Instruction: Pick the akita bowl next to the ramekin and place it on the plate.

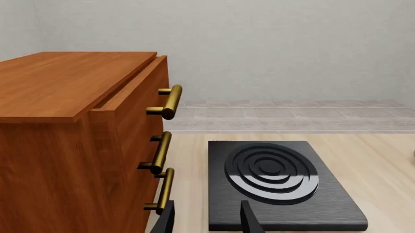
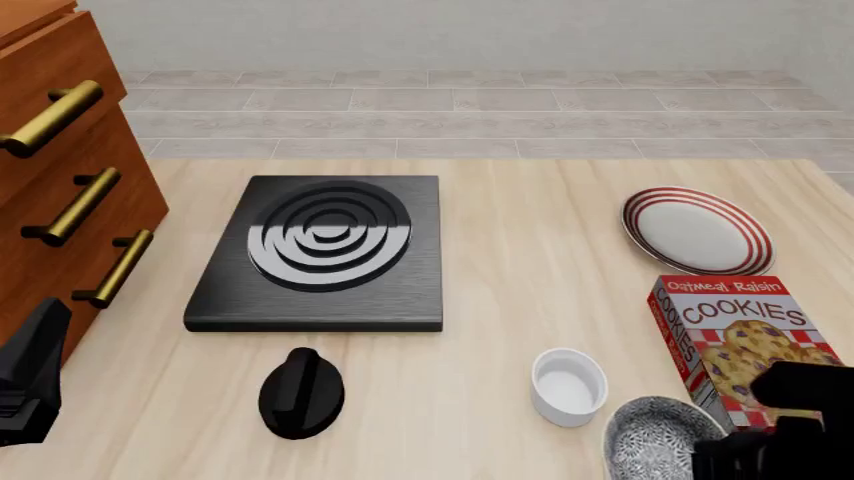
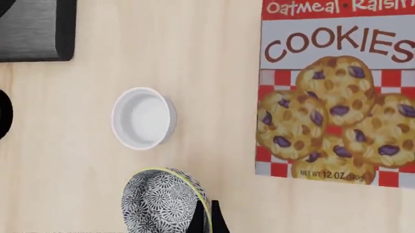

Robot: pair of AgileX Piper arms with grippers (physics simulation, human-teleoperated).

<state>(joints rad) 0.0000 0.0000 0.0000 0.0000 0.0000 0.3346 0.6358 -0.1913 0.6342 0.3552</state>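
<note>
The akita bowl point(image 2: 657, 438) point(image 3: 162, 203), speckled black and white with a pale rim, is at the near right of the table, just right of the white ramekin point(image 2: 570, 385) point(image 3: 143, 118). My right gripper point(image 2: 747, 445) point(image 3: 207, 219) is shut on the bowl's rim on the side nearest the cookie box. Farther back on the right lies the red-ringed plate point(image 2: 697, 230), with nothing on it. My left gripper point(image 1: 207, 221) point(image 2: 27, 385) stands open at the near left beside the cabinet, holding nothing.
A cookies box point(image 2: 745, 335) point(image 3: 337, 92) lies between the bowl and the plate. A black stove burner point(image 2: 323, 250) point(image 1: 279, 182) sits mid-table, with a black knob-like object point(image 2: 300, 393) in front of it. A wooden drawer cabinet point(image 2: 60, 190) point(image 1: 71, 141) stands at the left.
</note>
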